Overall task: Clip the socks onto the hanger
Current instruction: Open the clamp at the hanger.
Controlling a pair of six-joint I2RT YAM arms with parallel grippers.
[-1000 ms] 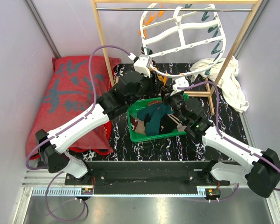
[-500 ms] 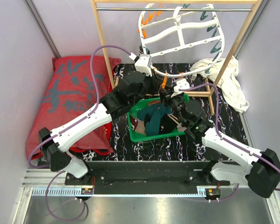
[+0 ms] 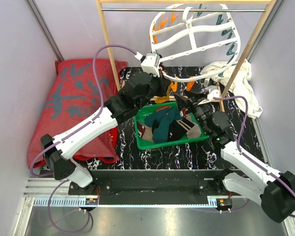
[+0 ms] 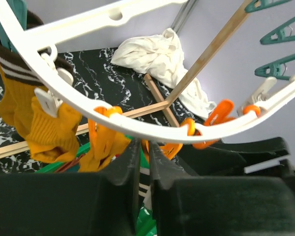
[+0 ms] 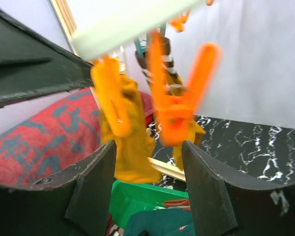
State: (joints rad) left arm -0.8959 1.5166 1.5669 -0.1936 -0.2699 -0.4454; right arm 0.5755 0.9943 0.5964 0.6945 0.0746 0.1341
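The white hanger [image 3: 196, 39] hangs from the rack bar, and its rim crosses the left wrist view [image 4: 103, 110]. A mustard sock [image 4: 44, 132] with a striped cuff is pegged to the rim. A second mustard sock [image 5: 130, 147] hangs from an orange peg [image 5: 110, 98] beside it. My left gripper [image 4: 145, 145] is shut, its tips just under the rim by an orange peg [image 4: 162, 147]; from above it [image 3: 162, 88] sits at the hanger's lower edge. My right gripper [image 5: 148, 147] is open and empty, facing the hanging sock and another orange peg [image 5: 174, 98]. A dark teal sock [image 3: 162, 125] and striped socks lie in the green basket [image 3: 199, 135].
The wooden rack frame [image 3: 108, 44] stands around the hanger. A white cloth [image 3: 238, 86] lies at the back right. A red cloth [image 3: 73, 103] covers the left side. The basket rim [image 5: 137, 194] is well below my right gripper.
My right gripper has drawn back to the right, away from the mustard sock. The sock now hangs from the peg. The hanger has swung right.
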